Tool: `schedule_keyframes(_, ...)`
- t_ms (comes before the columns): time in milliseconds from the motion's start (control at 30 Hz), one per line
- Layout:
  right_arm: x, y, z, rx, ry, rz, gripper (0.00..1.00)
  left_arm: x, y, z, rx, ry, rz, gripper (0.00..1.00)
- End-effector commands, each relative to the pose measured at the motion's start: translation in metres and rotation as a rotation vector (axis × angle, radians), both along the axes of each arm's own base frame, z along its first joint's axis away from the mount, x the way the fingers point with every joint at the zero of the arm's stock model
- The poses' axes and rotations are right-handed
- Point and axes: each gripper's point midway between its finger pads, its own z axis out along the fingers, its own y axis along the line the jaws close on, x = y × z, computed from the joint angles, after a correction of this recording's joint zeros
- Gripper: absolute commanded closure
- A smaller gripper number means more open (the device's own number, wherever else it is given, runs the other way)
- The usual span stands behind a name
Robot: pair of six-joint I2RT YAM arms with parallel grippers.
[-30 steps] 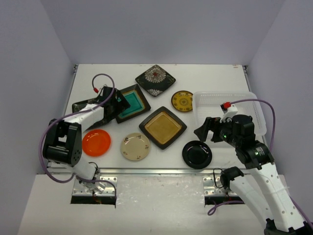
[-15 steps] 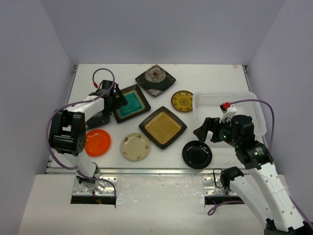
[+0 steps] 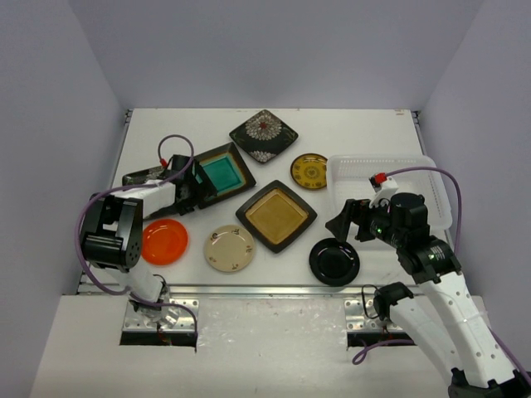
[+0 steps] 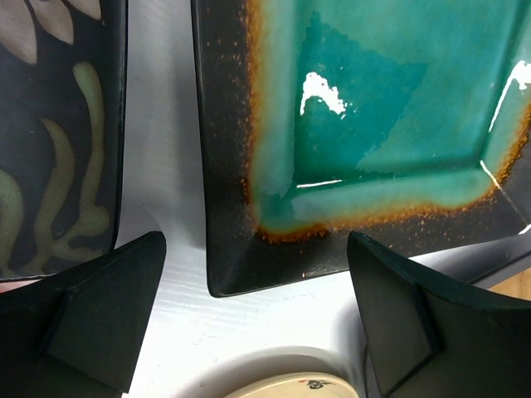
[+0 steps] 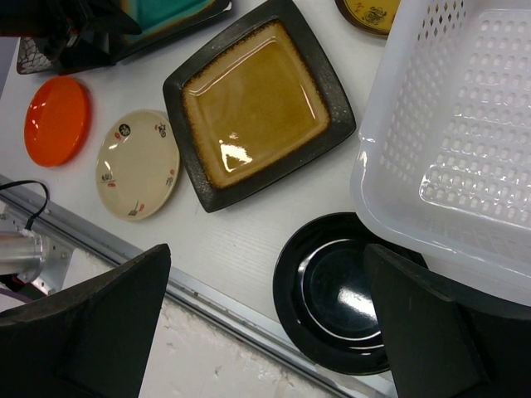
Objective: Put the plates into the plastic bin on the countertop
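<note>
Counter [image 3: 365, 124]: white and walled, with plates spread over its left and middle.
Plastic bin [image 3: 357, 170]: set at the right; no plate is seen inside.
Amber plate [image 3: 276, 215]: laid mid-counter, between the teal plate and the bin.
Teal plate [image 3: 220, 174]: square, so no long axis; one corner is pointed at the left arm, which is nearer.
Black floral plate [image 4: 58, 124]: just beside the teal plate.
Left end effector [image 4: 255, 257]: fingers apart with the teal corner framed between them, nothing gripped.
Right end effector [image 5: 267, 257]: fingers apart, held above the glossy black plate [image 5: 340, 290] by the bin's near left corner.
</note>
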Motion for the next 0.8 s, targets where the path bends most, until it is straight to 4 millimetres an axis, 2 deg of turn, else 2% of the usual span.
schedule_keyframes(0, 0.006, 0.005, 0.012, 0.013, -0.059, 0.031, 0.01, 0.018, -0.008, 0.006, -0.048, -0.093, -0.003, 0.19)
schedule_keyframes(267, 0.005, 0.005, 0.019, 0.020, -0.084, 0.030, 0.01, 0.014, -0.007, -0.007, -0.063, -0.118, 0.017, 0.30)
schedule_keyframes(400, 0.004, 0.006, 0.016, 0.024, -0.073, 0.037, 0.01, 0.016, -0.008, -0.014, -0.071, -0.119, 0.026, 0.36)
schedule_keyframes(467, 0.004, 0.006, 0.015, 0.024, -0.071, 0.038, 0.01, 0.016, -0.007, -0.017, -0.075, -0.119, 0.036, 0.42)
schedule_keyframes(667, 0.003, 0.006, 0.016, 0.029, -0.074, 0.037, 0.01, 0.009, -0.002, -0.022, -0.075, -0.120, 0.074, 0.49)
schedule_keyframes(767, 0.002, 0.006, 0.016, 0.031, -0.075, 0.038, 0.01, 0.006, -0.002, -0.022, -0.088, -0.129, 0.091, 0.60)
